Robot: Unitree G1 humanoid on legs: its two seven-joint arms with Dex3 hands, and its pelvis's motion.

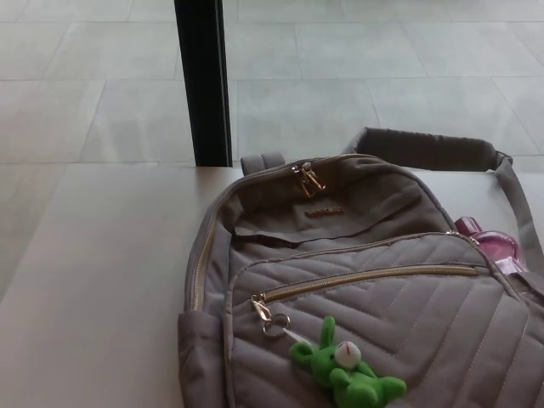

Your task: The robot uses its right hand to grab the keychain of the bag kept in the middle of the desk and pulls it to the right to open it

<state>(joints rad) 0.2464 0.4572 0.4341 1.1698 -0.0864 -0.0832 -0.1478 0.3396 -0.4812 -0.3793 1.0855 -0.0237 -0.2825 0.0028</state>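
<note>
Nearest the camera: keychain [347, 370], a small green plush rabbit, fuzzy, with upright ears and a white face patch. It lies on the lower front panel of the bag, linked by a white cord to a metal ring [274, 323], which is clipped to the gold zipper pull [258, 302] at the left end of the front pocket zipper.

Front zipper [370, 279]: gold teeth, running in a slight arc from lower left to right across the pocket; looks closed along its visible length.

Bag [357, 246]: grey-taupe backpack, soft quilted fabric with chevron stitching on the front pocket and smoother panels above. It lies flat on its back, filling the centre-right of the view, bottom edge cut off by the frame. A small gold logo plate sits on the upper panel. Two gold pulls [308, 178] meet at the top of the main zipper. A short carry loop sits at the top, and a padded shoulder strap [425, 149] arches off behind to the right.

Pink translucent plastic item [489, 242] pokes out at the bag's right side; what it is can't be told.

Counter [93, 280]: smooth, matte, pale beige.

Farther: black vertical post [202, 81] behind the counter edge, then large light grey floor tiles [357, 76].

No robot hand, left or right, appears in the view, so finger state and position relative to the keychain can't be told.
</note>
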